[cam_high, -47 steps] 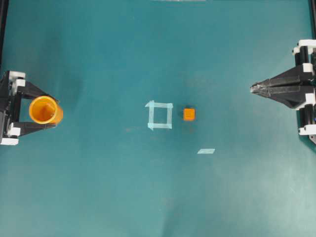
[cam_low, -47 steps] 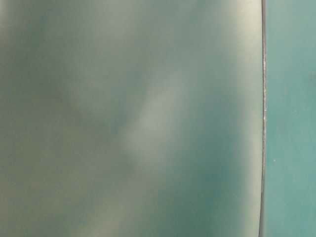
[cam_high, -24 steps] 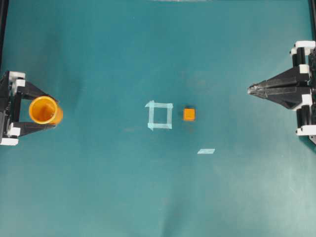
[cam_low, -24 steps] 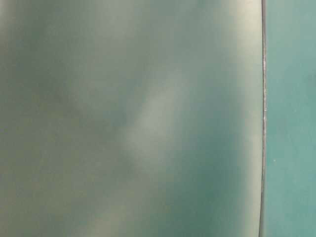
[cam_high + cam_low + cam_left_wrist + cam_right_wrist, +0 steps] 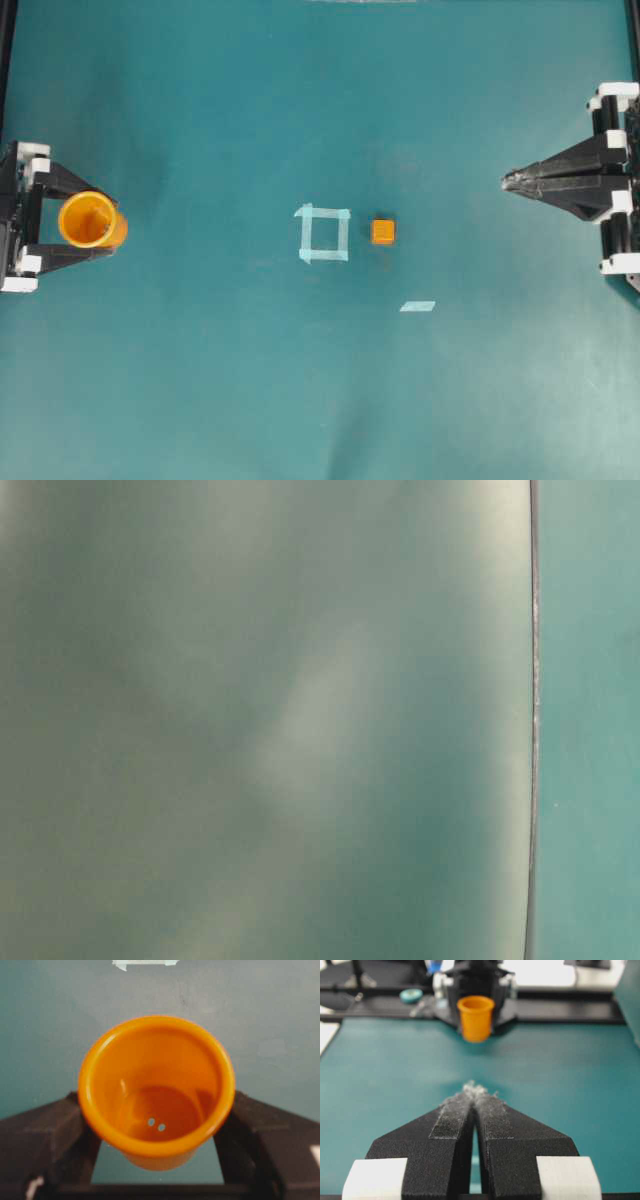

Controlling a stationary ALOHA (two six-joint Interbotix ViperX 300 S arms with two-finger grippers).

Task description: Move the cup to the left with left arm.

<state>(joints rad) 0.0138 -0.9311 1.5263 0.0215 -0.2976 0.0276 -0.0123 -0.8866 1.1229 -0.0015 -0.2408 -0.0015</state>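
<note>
Worktop: a broad teal sheet, carrying everything in the overhead view.

Left gripper: mine, at the far left edge of the worktop, fingers closed against both sides of the cup, which I hold upright.

Right gripper: parked at the far right edge, its tips pressed together on nothing, pointing across the worktop.

Cup: orange-yellow, mouth up, between my left fingers and well apart from the centre markings. By my judgement the move leftward is nearly done.

Tape square: pale outline at mid-worktop, nothing inside it.

Orange cube: just beside the square on its right, untouched.

Tape strip: a short scrap below the cube.

Step in hand: holding the cup still above the worktop, I judge. I should lower straight, keep the cup level so its base meets the worktop flat, then part the fingers evenly and draw back without nudging the wall.
</note>
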